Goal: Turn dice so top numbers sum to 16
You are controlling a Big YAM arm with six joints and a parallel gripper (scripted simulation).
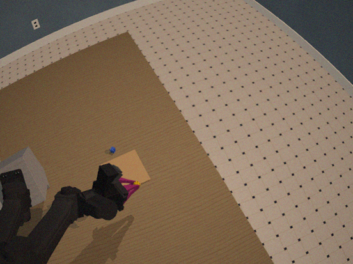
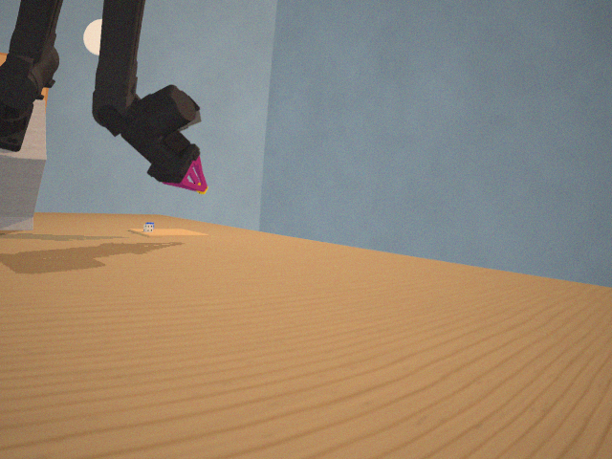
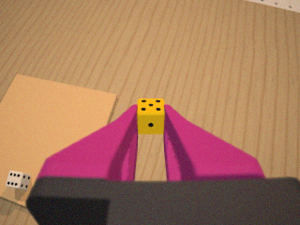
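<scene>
You're holding the yellow die point(image 1: 136, 183) point(image 2: 203, 190) point(image 3: 151, 116) up in the air, guys.
Your gripper point(image 1: 136, 183) point(image 2: 202, 188) point(image 3: 150, 113) is clamping it above the table point(image 1: 83, 105) point(image 2: 321, 345) point(image 3: 187, 47), and the wrist cam's showing you a five and a one. The white die point(image 2: 148, 228) point(image 3: 18, 180) is sitting on the mat point(image 1: 134, 165) point(image 2: 183, 231) point(image 3: 56, 122) near an edge, while the blue die point(image 1: 112, 149) is resting on the table just beside the mat.

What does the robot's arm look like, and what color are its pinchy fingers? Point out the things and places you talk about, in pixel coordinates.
The arm is black and chunky, with long blocky parts and rounded joints. The end effector point(image 1: 136, 183) point(image 2: 202, 188) point(image 3: 150, 113) has a dark body and two bright pink-purple fingers. They get thinner toward the tips, and have openings in their sides.
</scene>
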